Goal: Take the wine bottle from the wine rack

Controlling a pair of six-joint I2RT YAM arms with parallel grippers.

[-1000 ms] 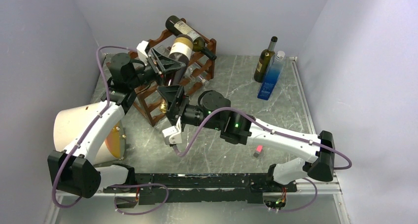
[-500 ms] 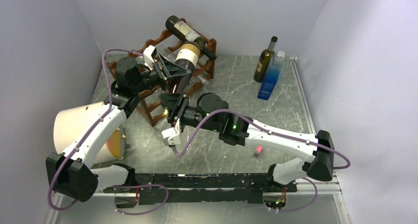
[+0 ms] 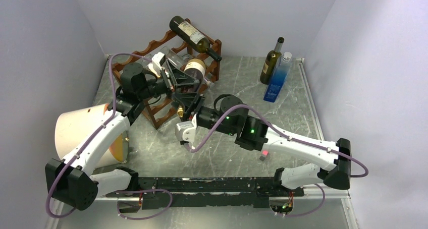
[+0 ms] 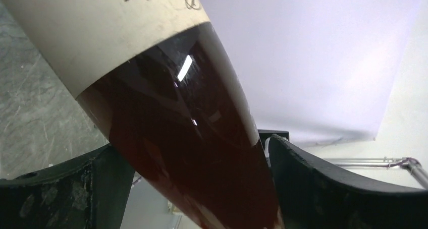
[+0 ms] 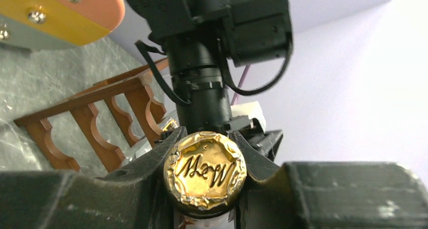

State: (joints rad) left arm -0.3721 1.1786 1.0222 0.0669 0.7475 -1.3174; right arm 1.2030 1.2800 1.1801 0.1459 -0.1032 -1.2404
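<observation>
Tilted wine bottle [image 3: 195, 67] — left fingers [image 3: 177, 78] at body, right fingers [image 3: 188, 103] at neck — before wine rack [image 3: 149, 49]

soft, even, bright light with faint shadows. a white glare streak marks the dark red glass wine bottle [image 4: 176, 128]; the gold foil bottle cap [image 5: 205, 169] gleams sharp, near foreground blurred.
</observation>
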